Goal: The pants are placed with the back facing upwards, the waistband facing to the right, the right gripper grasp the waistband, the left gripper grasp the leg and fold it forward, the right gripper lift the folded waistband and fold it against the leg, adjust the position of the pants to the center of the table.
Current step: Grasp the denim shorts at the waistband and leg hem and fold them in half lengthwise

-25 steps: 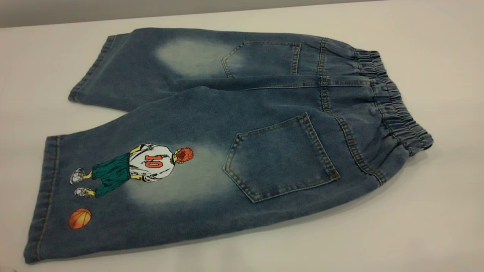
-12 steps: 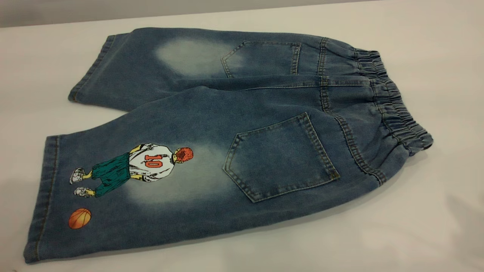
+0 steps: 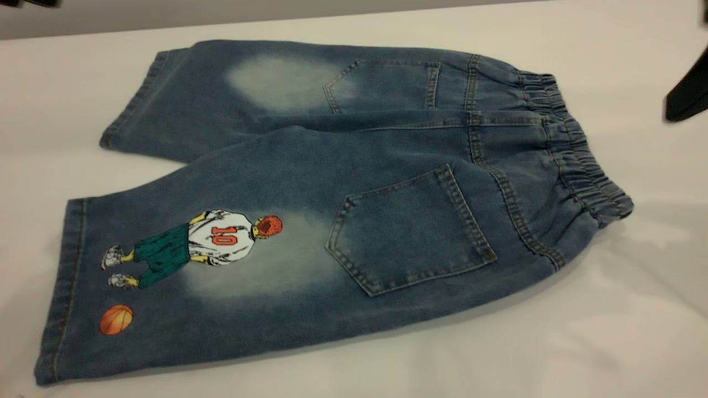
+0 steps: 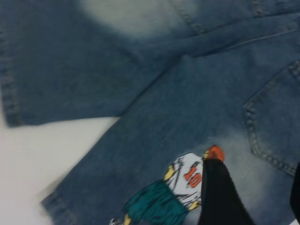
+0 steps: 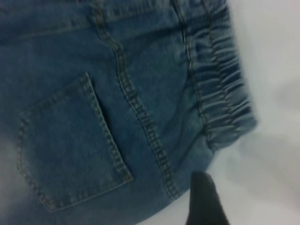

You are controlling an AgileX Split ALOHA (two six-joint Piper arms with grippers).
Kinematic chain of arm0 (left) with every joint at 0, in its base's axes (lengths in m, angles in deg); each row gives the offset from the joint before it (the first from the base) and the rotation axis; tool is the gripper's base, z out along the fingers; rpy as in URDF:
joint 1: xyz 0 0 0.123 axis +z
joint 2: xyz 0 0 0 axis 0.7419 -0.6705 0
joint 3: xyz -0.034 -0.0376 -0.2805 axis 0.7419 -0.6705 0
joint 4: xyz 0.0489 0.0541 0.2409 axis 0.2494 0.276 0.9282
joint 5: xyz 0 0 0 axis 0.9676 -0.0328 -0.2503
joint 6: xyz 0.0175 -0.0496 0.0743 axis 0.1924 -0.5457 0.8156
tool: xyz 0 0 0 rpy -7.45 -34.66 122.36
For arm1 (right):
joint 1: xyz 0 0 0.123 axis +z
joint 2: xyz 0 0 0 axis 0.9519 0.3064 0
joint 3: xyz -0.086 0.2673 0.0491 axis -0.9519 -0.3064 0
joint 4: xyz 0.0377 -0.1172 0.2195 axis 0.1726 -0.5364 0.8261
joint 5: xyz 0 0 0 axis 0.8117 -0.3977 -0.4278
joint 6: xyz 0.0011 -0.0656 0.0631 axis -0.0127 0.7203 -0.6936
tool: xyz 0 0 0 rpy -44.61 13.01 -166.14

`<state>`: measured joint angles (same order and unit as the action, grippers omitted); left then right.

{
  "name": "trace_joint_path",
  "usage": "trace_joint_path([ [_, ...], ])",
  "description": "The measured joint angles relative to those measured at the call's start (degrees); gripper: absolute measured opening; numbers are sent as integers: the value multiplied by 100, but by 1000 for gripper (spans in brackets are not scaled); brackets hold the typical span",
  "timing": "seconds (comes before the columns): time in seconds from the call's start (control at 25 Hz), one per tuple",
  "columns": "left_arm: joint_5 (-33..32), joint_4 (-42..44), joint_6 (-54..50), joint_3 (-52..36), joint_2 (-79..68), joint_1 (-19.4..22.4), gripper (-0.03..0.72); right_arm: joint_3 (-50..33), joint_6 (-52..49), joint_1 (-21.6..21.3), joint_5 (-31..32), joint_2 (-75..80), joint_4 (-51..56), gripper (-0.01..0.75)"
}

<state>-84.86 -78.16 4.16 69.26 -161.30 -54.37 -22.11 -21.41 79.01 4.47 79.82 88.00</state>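
Nothing folded yet: pants (image 3: 332,204) lie flat, waistband (image 3: 575,149) beside the right claw (image 3: 688,94); both claws are part open.

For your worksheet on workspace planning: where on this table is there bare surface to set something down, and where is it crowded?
Bare table lies right of the waistband and along the near edge below the printed leg. A small wedge is free between the two leg hems. The pants fill the middle. The right gripper is above the right patch, near that view's right edge.
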Motion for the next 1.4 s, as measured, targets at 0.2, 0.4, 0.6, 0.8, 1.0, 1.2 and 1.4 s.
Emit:
trace_joint_path([
  [0.2, 185, -83, 281, 45, -57, -334, 344, 258, 1507, -52, 201, 948, 1340, 368],
  [0.4, 188, -64, 271, 51, -57, -350, 344, 500, 2736, -517, 823, 1485, 2334, 368],
  [0.6, 196, -95, 267, 51, -51, -350, 344, 530, 3447, -1283, 1337, 2010, 2944, 368],
  [0.8, 209, -206, 273, 51, -51, -350, 344, 530, 4257, -1829, 2041, 2385, 3812, 368],
  [1.0, 215, -206, 278, 51, -51, -350, 344, 620, 4778, -1839, 2316, 2912, 4380, 368],
  [1.2, 215, -206, 278, 51, -51, -350, 344, 804, 4769, -1839, 2301, 3494, 4378, 368],
  [1.4, 196, -206, 278, 51, -51, -350, 344, 811, 4754, -1839, 2294, 3821, 4377, 368],
])
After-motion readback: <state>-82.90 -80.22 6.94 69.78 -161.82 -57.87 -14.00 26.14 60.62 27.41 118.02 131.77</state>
